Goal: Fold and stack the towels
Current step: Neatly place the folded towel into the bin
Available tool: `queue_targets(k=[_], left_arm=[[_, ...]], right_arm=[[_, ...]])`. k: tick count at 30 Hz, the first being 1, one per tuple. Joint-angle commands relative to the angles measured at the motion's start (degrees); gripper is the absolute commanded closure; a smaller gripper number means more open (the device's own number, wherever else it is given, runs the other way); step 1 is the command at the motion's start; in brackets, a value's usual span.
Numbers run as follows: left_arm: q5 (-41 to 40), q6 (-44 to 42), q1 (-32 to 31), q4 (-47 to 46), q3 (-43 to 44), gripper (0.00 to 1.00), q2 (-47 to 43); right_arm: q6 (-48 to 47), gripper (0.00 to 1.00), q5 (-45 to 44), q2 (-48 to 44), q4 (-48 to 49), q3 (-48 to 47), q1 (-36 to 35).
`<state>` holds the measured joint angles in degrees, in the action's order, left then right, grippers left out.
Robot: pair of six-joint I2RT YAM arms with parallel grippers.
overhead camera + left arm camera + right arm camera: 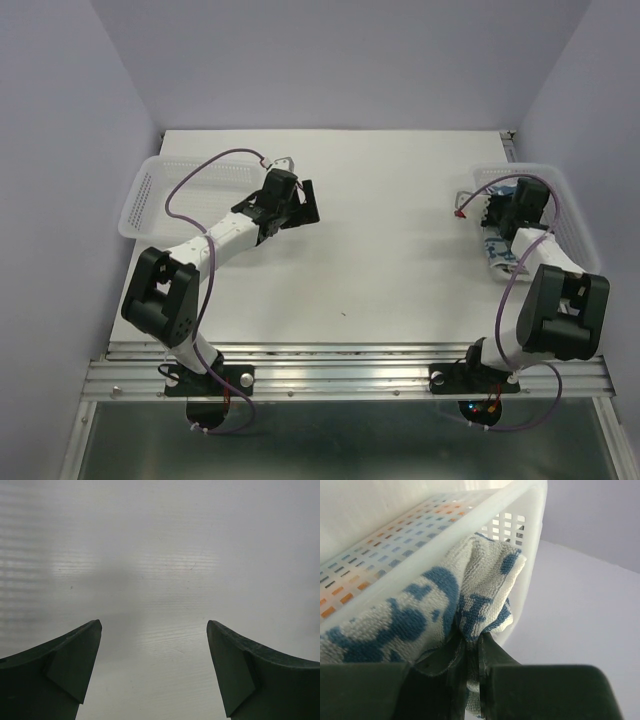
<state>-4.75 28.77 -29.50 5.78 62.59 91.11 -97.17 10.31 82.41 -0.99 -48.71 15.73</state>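
The towel (440, 597), white terry with a blue pattern, is bunched against the perforated wall of the right-hand white basket (522, 505). In the top view it shows at that basket's near left corner, though whether it lies inside or outside the wall cannot be told. The right end effector (470, 642) is closed on it, a fold of the cloth pinched between the two dark fingers. Orange and blue tints show through the holes of the basket wall behind. Across the white tabletop (390, 260), well apart from the towel, the left end effector (154, 626) hangs over bare surface with its fingers spread wide and nothing between them. Just beyond it, a second white basket (150, 190) sits at the far left.
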Motion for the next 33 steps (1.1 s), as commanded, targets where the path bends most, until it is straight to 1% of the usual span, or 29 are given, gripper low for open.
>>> queue_targets(k=[1,5,9,12,13,14,15,16,18,19,21,22,23,24,27,30,32,33], left_arm=[[-0.87,0.23,0.49,-1.21,0.08,0.02,0.38],[-1.14,0.32,0.93,-0.95,0.52,0.02,1.00],[-1.22,0.32,1.11,-0.51,1.13,0.02,2.05],[-1.22,0.41,1.11,-0.51,1.57,0.02,3.01],[-0.87,0.49,1.19,-0.59,1.75,0.02,3.28],[-0.70,0.41,1.20,-0.60,1.92,0.02,3.54],[-0.61,0.49,1.20,-0.68,2.01,0.02,3.90],[-0.26,0.49,1.20,-0.68,2.10,0.02,3.99],[-0.08,0.49,1.20,-0.68,2.10,0.02,3.99],[0.01,0.49,1.20,-0.68,2.10,0.02,3.90],[0.53,0.41,1.20,-0.95,2.01,0.02,3.46],[0.97,0.23,1.20,-1.12,1.93,0.02,3.20],[1.32,0.23,1.20,-1.47,1.92,0.02,3.02],[1.50,0.23,1.20,-1.65,1.92,0.02,2.59],[3.25,0.05,1.20,-2.78,1.49,0.02,1.44],[4.49,0.05,1.20,-3.58,0.61,0.02,-0.14],[4.49,0.23,1.20,-4.63,-0.53,0.02,-1.37],[6.06,0.23,1.20,-4.90,-0.97,0.02,-1.98]], right_arm=[[-2.15,0.94,0.68,2.22,6.88,-2.53,0.36],[-3.12,0.93,0.42,5.38,9.86,-4.02,0.45],[-4.96,0.91,0.50,7.23,9.87,-5.69,0.53],[-5.05,0.91,0.51,8.37,11.62,-6.48,0.71],[-5.05,0.88,0.16,8.47,11.98,-6.75,0.71],[-4.96,0.82,0.07,8.82,12.33,-6.84,0.80],[-4.35,0.56,0.07,8.64,12.25,-6.93,0.80],[-4.00,0.48,0.24,8.30,12.16,-6.67,0.80],[-1.64,0.39,0.68,7.16,11.28,-6.22,0.88],[-0.32,0.32,0.94,5.50,11.19,-6.05,0.89],[2.93,0.29,0.86,3.38,9.62,-5.96,0.89],[3.99,0.25,1.03,1.11,8.82,-5.79,0.89],[4.87,0.17,1.03,-0.39,6.90,-5.70,0.89],[6.10,0.00,1.21,-1.63,5.49,-5.61,0.89],[7.42,0.00,2.17,-6.89,2.49,-4.48,0.89],[9.18,0.00,4.28,-11.73,4.76,-2.98,0.89],[15.49,0.00,6.81,-13.76,8.44,-3.06,0.88],[18.56,0.00,7.79,-13.77,9.68,-3.41,0.89]])
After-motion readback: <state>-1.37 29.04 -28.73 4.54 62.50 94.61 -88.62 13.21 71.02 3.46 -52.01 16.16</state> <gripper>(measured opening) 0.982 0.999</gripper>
